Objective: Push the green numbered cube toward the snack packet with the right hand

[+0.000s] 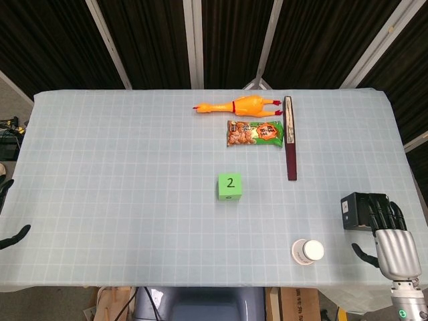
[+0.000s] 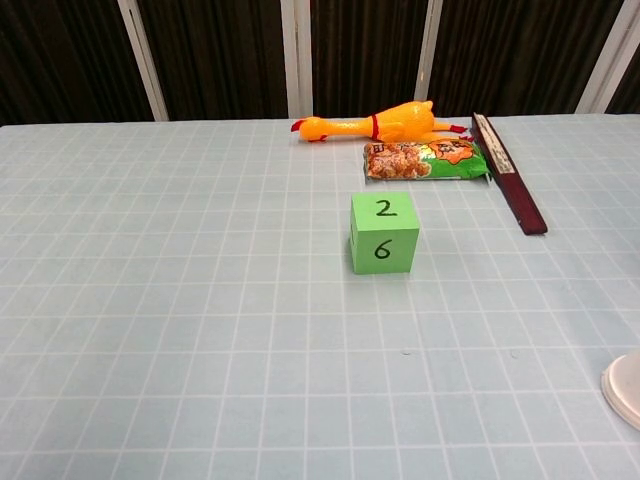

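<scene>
The green cube [image 1: 229, 186] marked 2 on top sits mid-table; the chest view shows the cube [image 2: 384, 233] with a 6 on its near face. Beyond it lies the snack packet [image 1: 255, 134], also seen as the packet [image 2: 425, 160] in the chest view. My right hand [image 1: 390, 236] is over the table's near right corner, far right of the cube, fingers apart and holding nothing. Only dark fingertips of my left hand [image 1: 9, 217] show at the left edge, spread and empty.
A yellow rubber chicken [image 1: 239, 105] lies behind the packet. A dark folded fan [image 1: 290, 138] lies right of the packet. A small black box [image 1: 354, 210] sits beside my right hand. A white cup [image 1: 307, 252] lies near the front edge.
</scene>
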